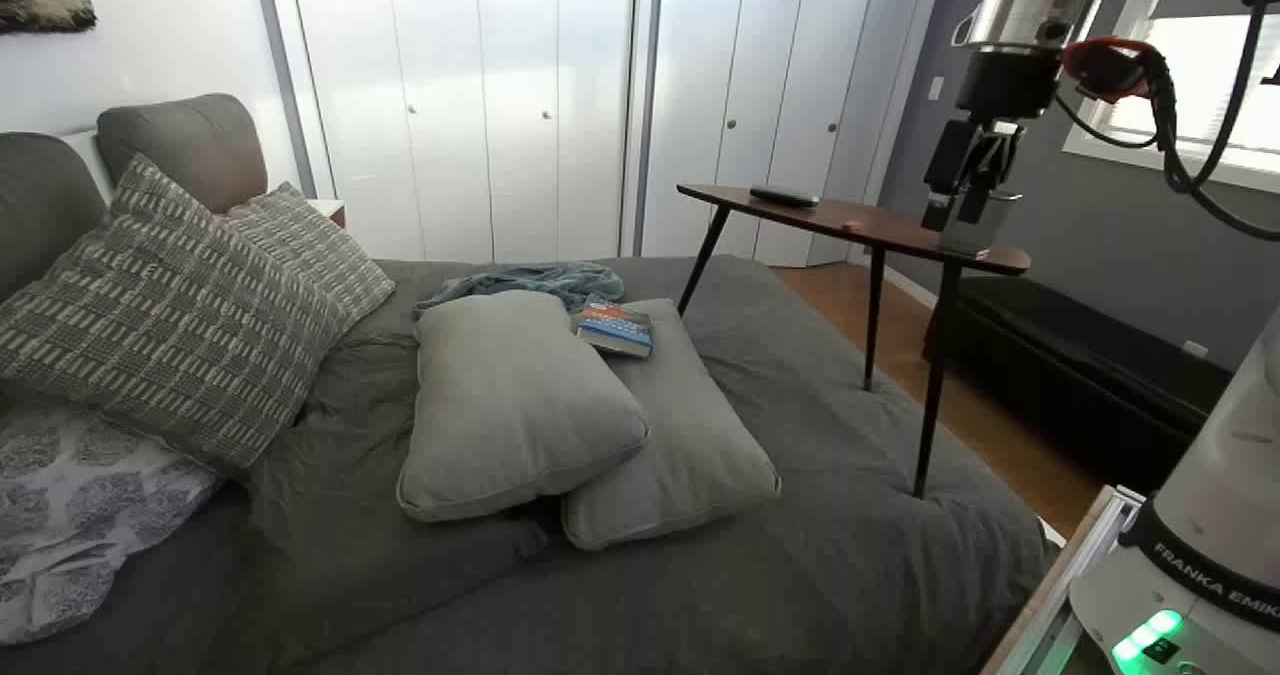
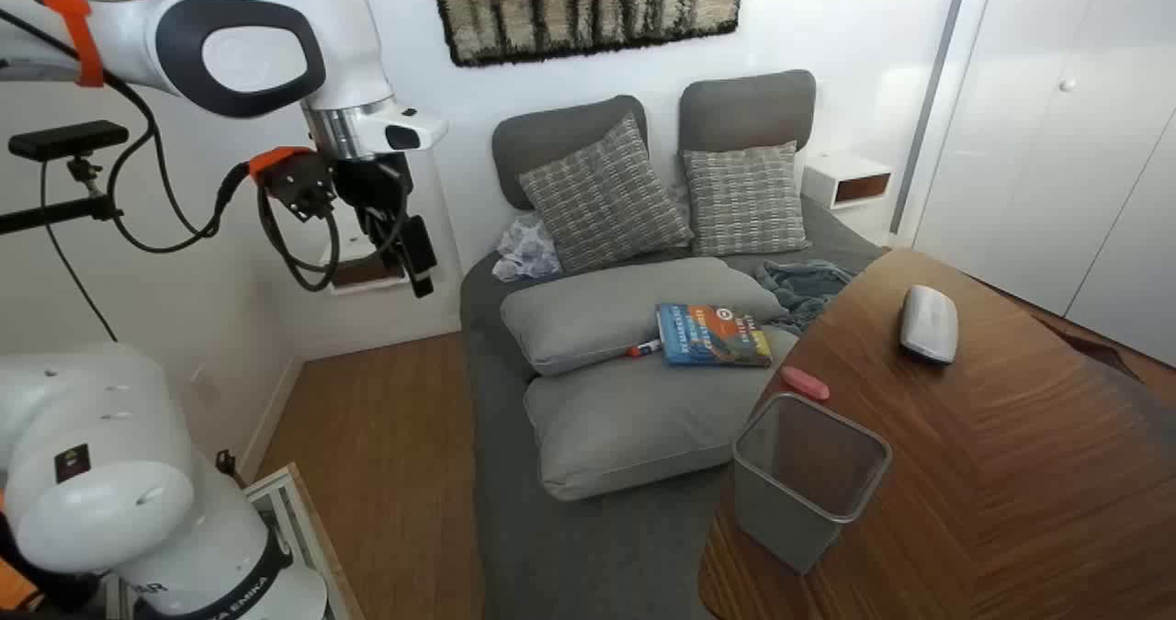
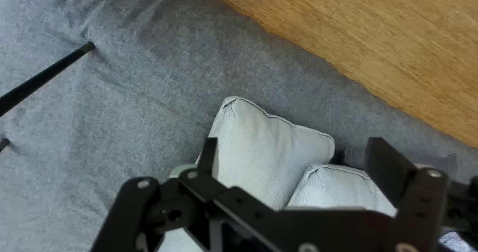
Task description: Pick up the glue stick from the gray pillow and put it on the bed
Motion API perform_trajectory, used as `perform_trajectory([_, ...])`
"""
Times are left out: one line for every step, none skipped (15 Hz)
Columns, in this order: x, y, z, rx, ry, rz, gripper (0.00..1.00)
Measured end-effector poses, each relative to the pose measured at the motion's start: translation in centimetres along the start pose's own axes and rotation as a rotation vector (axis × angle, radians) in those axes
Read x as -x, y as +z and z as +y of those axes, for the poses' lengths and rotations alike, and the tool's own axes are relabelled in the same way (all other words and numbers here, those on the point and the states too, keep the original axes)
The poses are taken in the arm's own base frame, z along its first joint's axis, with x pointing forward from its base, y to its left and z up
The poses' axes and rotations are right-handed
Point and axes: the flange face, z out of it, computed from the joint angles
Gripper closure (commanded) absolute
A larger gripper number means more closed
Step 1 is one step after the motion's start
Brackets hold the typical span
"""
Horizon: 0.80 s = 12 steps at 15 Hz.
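Note:
The glue stick, white with an orange end, lies where two gray pillows meet, beside a book. It is hidden in the wrist view and not visible in the other exterior picture. The rear gray pillow and front gray pillow overlap on the dark gray bed. The pillows also show in the wrist view, with the bed around them. My gripper is open and empty, high above the bed; it shows in both exterior views, apart from the pillows and glue stick.
A colorful book lies on the pillows. A wooden table stands with legs on the bed. It holds a clear container, a pink object and a gray-white rounded object. Patterned pillows stand at the headboard.

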Motion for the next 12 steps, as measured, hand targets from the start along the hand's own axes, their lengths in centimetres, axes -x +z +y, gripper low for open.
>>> perform_trajectory([0.0,0.0,0.0,0.000,0.000,0.000,0.00])
perform_trajectory([0.0,0.0,0.0,0.000,0.000,0.000,0.00])
perform_trajectory([0.0,0.0,0.0,0.000,0.000,0.000,0.00])
perform_trajectory([0.0,0.0,0.0,0.000,0.000,0.000,0.00])
perform_trajectory([0.0,0.0,0.0,0.000,0.000,0.000,0.00])
perform_trajectory([0.0,0.0,0.0,0.000,0.000,0.000,0.00])
perform_trajectory([0.0,0.0,0.0,0.000,0.000,0.000,0.00])
perform_trajectory([0.0,0.0,0.0,0.000,0.000,0.000,0.00])
perform_trajectory([-0.1,0.0,0.0,0.000,0.005,0.002,0.00])
perform_trajectory([-0.3,0.1,0.1,0.000,0.024,0.012,0.00])
perform_trajectory([-0.8,0.2,0.2,0.001,0.052,0.029,0.00])
perform_trajectory([-1.4,0.4,0.4,0.002,0.083,0.052,0.00])
